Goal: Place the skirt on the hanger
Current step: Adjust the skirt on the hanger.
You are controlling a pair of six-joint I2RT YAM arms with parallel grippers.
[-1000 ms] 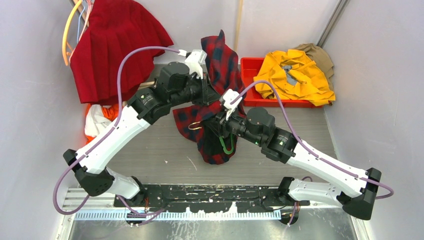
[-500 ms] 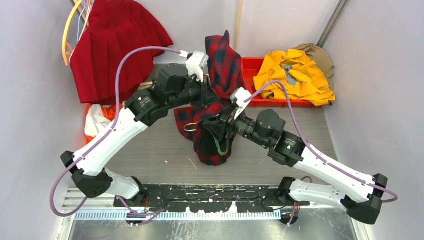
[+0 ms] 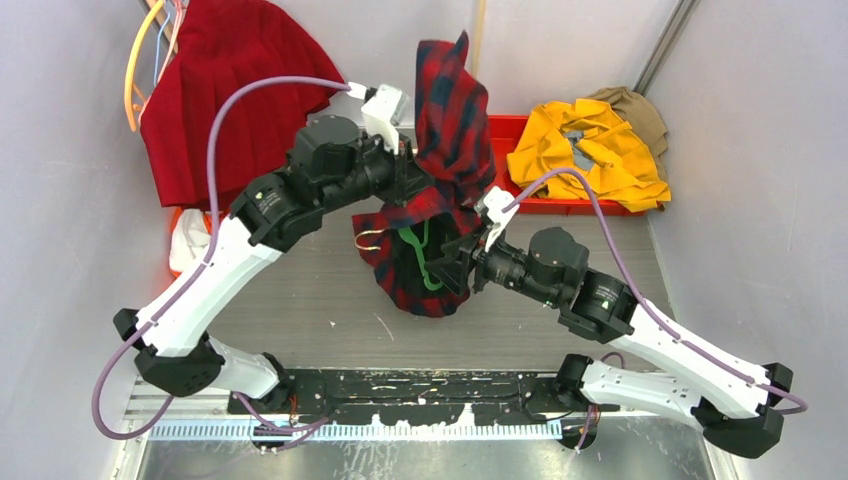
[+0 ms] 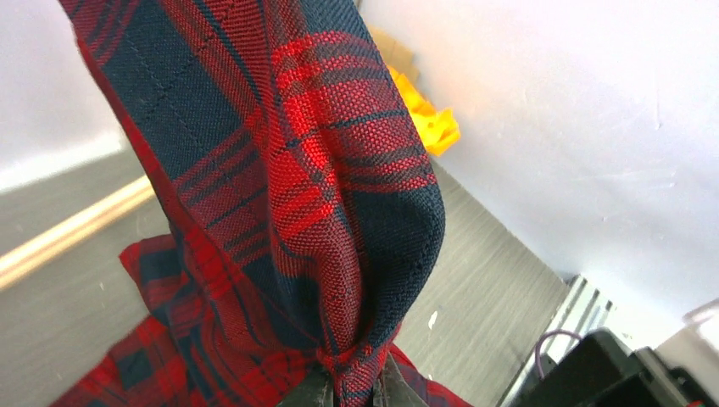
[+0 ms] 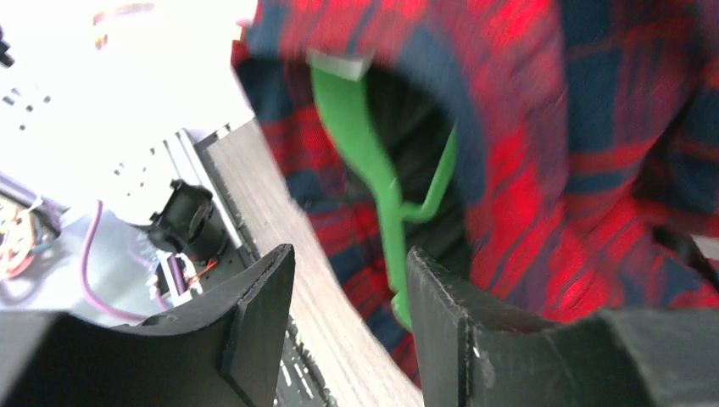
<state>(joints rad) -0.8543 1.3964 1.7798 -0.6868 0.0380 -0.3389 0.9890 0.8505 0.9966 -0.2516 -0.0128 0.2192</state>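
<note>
The skirt (image 3: 225,95), bright red and pleated, hangs at the back left, away from both grippers. A thin cream-orange hanger (image 3: 129,75) curves along its left edge. My left gripper (image 3: 408,182) (image 4: 352,394) is shut on a pinched fold of the red-and-black plaid shirt (image 3: 452,120) (image 4: 280,170) and holds it up off the table. My right gripper (image 3: 452,262) (image 5: 352,263) stands open just right of the shirt's lower part. A green hanger (image 3: 420,258) (image 5: 373,170) sits inside the shirt, just past the right fingers; nothing is between them.
A red bin (image 3: 500,135) at the back right holds a yellow garment (image 3: 590,150) and a brown one (image 3: 635,110). White and orange cloth (image 3: 195,240) lies under the skirt at the left. Grey walls close in on both sides.
My left arm has raised the plaid shirt higher. The right gripper has opened wider and drawn a little to the right; the green hanger now shows higher, inside the shirt.
</note>
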